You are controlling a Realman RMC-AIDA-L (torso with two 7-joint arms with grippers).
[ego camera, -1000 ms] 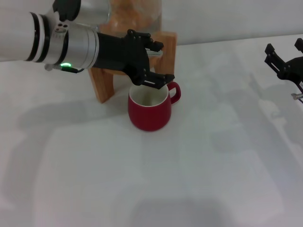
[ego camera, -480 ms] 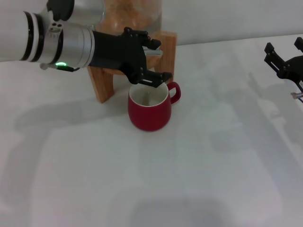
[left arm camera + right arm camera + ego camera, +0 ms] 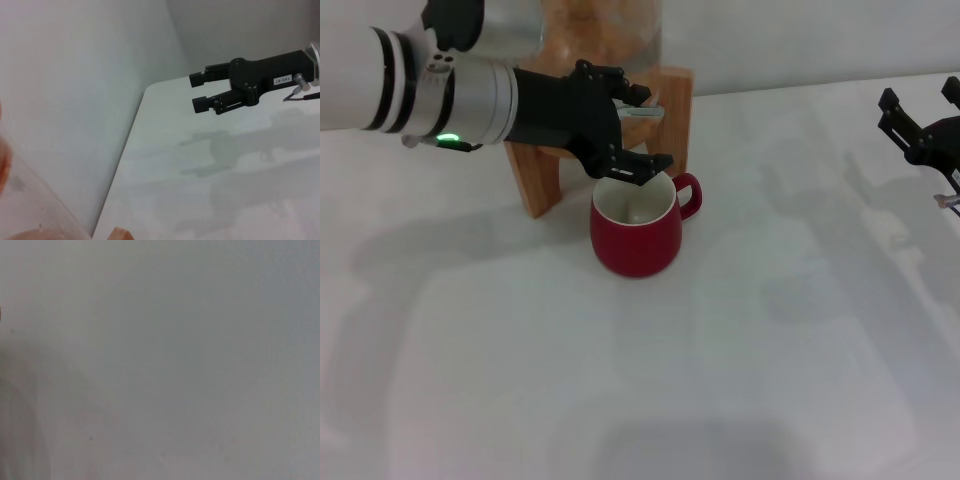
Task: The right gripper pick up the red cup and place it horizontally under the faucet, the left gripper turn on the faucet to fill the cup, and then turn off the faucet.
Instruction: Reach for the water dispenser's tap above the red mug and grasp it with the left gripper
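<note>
Red cup (image 3: 636, 233) standing upright on the white table (image 3: 720, 350), directly below the faucet (image 3: 638, 112) and just in front of the wooden stand (image 3: 545, 175), handle turned to the side away from the left arm, white inside showing with something pale at the bottom; whether liquid, impossible to say. Left gripper (image 3: 625, 130) reaching across in front of the stand, fingers spread above and below the faucet's flat lever, upper finger (image 3: 617, 82) over it, lower one just above the cup's rim; parted rather than clamped, though actual contact with the lever cannot be made out. Right gripper (image 3: 923, 125) well apart from the cup, near the table's far edge, jaws standing open with nothing between them, seen the same way in the left wrist view (image 3: 201, 90). Judging by the glaze: ceramic, stiff, fairly heavy for its bulk, slippery on the rounded wall and liable to chip if knocked against the stand. Best purchase probably across the rim or wall rather than on the small loop handle. Lever likely light to turn; a gentle push advisable, keeping the lower finger clear of the rim to avoid tipping the cup.
</note>
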